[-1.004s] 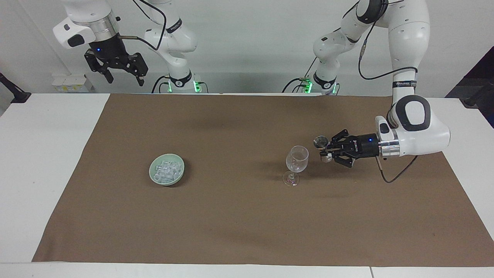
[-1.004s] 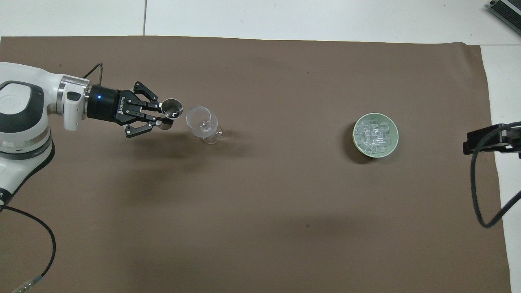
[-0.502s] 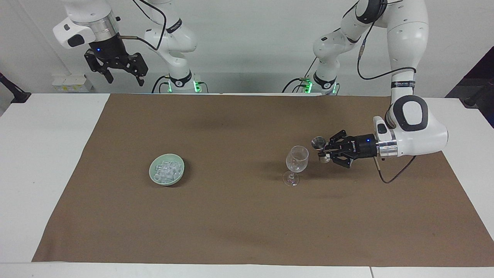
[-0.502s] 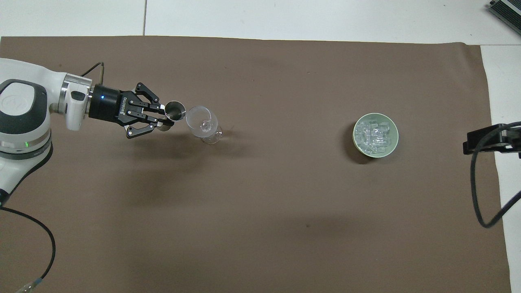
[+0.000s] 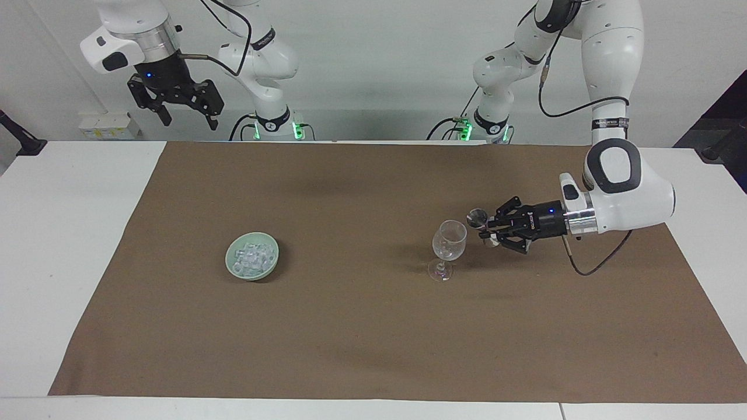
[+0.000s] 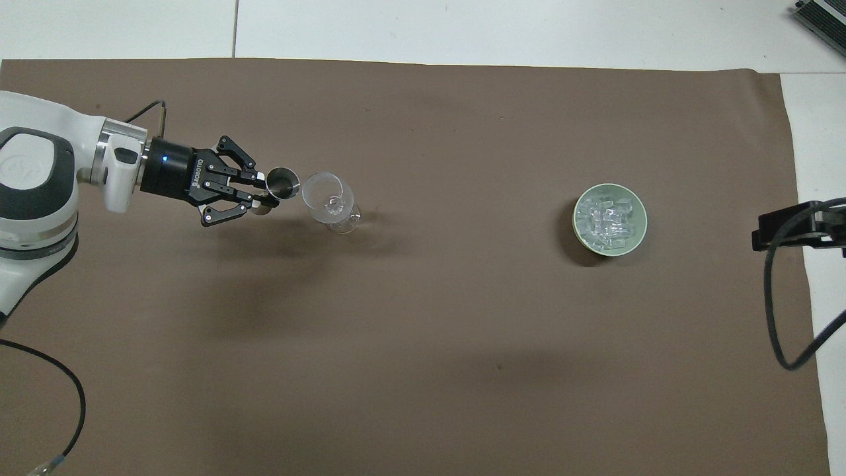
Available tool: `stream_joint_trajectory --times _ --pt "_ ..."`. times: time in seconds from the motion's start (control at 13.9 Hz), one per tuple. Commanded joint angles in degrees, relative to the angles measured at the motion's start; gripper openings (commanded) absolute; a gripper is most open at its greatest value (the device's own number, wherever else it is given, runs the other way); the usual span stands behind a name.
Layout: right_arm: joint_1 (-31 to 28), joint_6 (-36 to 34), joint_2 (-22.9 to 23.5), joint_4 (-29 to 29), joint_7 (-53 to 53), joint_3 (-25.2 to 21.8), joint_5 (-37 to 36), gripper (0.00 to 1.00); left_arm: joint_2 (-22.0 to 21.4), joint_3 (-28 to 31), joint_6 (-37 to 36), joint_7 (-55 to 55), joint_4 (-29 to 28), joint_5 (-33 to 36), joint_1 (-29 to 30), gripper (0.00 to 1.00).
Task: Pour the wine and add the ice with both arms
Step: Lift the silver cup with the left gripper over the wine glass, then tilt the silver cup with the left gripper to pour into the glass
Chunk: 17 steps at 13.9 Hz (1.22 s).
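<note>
Overhead view: left gripper point(image 6: 263, 194) leans at a slant, clamped on a small metal jigger point(image 6: 284, 183) whose mouth seems tipped toward the stemmed glass point(image 6: 328, 200) just beside it. Ice point(image 6: 605, 218) fills the green bowl point(image 6: 638, 235) toward the right arm's end; right gripper point(image 5: 185, 116) waits high, fingers spread, holding nothing.

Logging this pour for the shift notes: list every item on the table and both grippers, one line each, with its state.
Wine glass: upright on the brown cloth, looks empty.
Metal cup: gripped, tipped toward the glass.
Ice: heaped in the green bowl.
Left gripper: shut on the metal cup beside the glass.
Right gripper: open, waiting raised above its end.
</note>
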Motion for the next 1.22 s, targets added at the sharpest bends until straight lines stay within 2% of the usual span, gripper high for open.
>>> stream_joint_trajectory --times 0.0,1.15 --pt "-1.21 -0.26 -0.76 -0.31 -1.62 0.2 1.3 1.0 -2.66 0.73 1.86 -1.77 -1.08 1.37 -1.41 0.0" --pt "-1.12 -0.26 -0.68 -0.31 -1.62 0.2 1.38 1.0 -5.3 0.73 5.73 -13.02 0.68 12.52 -4.57 0.0"
